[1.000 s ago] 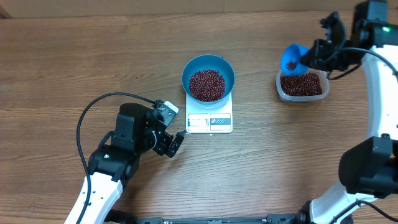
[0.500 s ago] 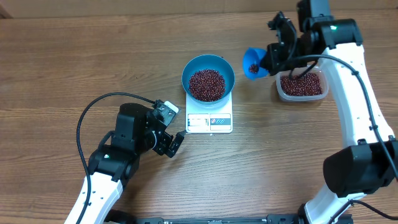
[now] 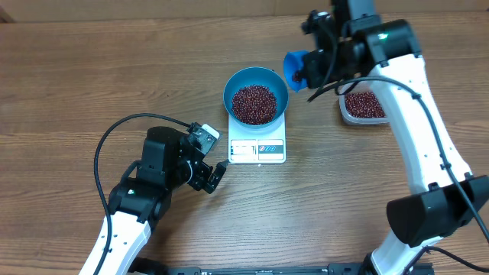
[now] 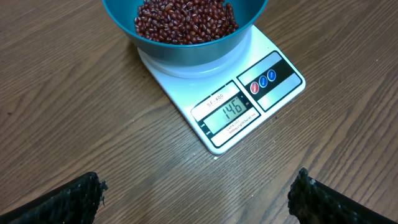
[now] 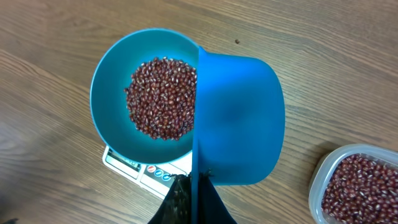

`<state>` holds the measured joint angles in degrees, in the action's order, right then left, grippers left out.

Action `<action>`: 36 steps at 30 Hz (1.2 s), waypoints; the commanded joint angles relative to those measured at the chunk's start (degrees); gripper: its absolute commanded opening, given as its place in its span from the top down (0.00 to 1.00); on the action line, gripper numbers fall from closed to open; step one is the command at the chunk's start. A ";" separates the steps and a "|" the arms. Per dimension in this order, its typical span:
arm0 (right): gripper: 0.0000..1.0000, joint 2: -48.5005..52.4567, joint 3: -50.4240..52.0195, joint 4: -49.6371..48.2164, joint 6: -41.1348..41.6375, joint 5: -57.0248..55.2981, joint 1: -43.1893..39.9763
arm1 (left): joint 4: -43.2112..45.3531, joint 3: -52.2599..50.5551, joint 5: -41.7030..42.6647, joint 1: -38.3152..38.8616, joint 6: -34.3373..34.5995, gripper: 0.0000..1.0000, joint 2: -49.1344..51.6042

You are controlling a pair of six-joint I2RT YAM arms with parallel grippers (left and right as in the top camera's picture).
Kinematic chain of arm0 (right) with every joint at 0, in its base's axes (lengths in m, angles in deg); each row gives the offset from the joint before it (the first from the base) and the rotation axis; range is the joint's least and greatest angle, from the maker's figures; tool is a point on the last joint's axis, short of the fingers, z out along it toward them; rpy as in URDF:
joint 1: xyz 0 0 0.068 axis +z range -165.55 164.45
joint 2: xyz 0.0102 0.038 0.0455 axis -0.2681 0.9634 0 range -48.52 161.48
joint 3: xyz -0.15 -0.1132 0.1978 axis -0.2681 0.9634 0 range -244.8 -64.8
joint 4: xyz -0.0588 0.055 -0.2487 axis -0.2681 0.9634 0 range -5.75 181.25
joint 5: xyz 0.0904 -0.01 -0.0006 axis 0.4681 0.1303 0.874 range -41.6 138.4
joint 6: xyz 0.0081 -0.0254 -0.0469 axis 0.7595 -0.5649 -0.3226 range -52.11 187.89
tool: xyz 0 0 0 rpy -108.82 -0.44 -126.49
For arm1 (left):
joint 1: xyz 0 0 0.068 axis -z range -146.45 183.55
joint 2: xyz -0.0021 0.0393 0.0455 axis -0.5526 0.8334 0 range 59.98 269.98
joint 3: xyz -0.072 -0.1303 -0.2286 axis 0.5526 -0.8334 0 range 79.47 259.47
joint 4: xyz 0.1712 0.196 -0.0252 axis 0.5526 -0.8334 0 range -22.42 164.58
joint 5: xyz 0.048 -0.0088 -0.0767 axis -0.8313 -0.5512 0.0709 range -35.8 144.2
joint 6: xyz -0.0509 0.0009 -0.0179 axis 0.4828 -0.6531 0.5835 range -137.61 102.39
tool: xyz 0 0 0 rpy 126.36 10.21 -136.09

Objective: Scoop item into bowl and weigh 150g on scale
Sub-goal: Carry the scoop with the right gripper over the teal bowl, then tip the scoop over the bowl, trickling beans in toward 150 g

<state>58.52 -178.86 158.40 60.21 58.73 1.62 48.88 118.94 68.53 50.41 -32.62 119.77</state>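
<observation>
Many beans (image 3: pixel 254 103): heaped in bowl (image 4: pixel 186 53); more in tub (image 3: pixel 345 114)
Bowl: sits on scale (image 4: pixel 186 93), display reads 146
Right gripper (image 5: pixel 193 199): clamped on scoop (image 5: pixel 239 121), at bowl's right rim
Left gripper (image 4: pixel 199 202): jaws wide, empty, near scale

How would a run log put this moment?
right pincer: shut on scoop by bowl | left pincer: open | scale: reads 146
</observation>
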 commanded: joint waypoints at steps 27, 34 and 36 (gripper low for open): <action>0.96 -1.18 -1.64 -3.45 1.92 -14.80 11.87 | 0.02 -0.31 0.09 -0.17 0.02 0.00 -0.55; 0.96 -1.16 -1.62 -4.55 1.66 -14.82 12.15 | 0.04 -0.31 0.09 -0.17 0.00 0.01 -0.55; 0.96 -1.18 -1.62 -5.03 1.42 -14.82 12.50 | 0.02 -0.31 0.09 -0.17 0.00 0.00 -0.55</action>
<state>58.52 -178.86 154.12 61.83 44.74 13.40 48.88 118.91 68.53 50.41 -32.62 119.77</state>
